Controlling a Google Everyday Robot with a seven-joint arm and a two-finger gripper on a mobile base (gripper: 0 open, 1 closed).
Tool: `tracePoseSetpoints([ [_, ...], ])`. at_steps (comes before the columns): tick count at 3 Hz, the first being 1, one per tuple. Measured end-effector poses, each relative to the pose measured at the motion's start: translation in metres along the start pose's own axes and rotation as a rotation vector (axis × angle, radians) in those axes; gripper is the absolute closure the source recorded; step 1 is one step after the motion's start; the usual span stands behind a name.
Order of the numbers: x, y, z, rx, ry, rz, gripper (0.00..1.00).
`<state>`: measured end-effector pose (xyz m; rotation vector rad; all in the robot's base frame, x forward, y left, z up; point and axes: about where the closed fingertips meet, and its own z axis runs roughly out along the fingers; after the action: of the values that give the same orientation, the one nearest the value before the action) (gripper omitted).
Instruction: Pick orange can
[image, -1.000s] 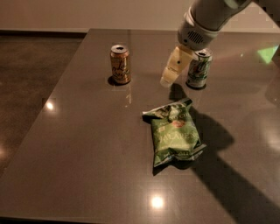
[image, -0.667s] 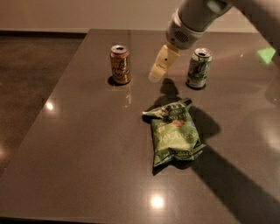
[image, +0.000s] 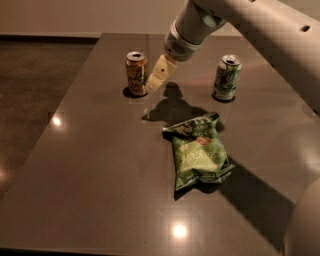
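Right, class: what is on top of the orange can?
Nothing sits on the orange can; its silver top shows bare. The gripper hangs close beside it, not above. What is inside the can is hidden.

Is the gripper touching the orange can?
Cannot tell: in the camera view the gripper appears against the orange can, but depth between them is unclear.

Grn/wht can (image: 226, 77), chip bag (image: 199, 152), tbl (image: 95, 180)
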<state>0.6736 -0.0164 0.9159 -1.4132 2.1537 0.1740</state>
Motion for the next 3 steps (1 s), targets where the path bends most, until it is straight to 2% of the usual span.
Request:
tracePoseSetpoints([
  [2, -0.036, 0.009, 0.037, -0.062, -0.042, 0.01, 0.0],
  [3, -0.048, 0.006, 0.046, -0.059, -0.05, 0.014, 0.0],
])
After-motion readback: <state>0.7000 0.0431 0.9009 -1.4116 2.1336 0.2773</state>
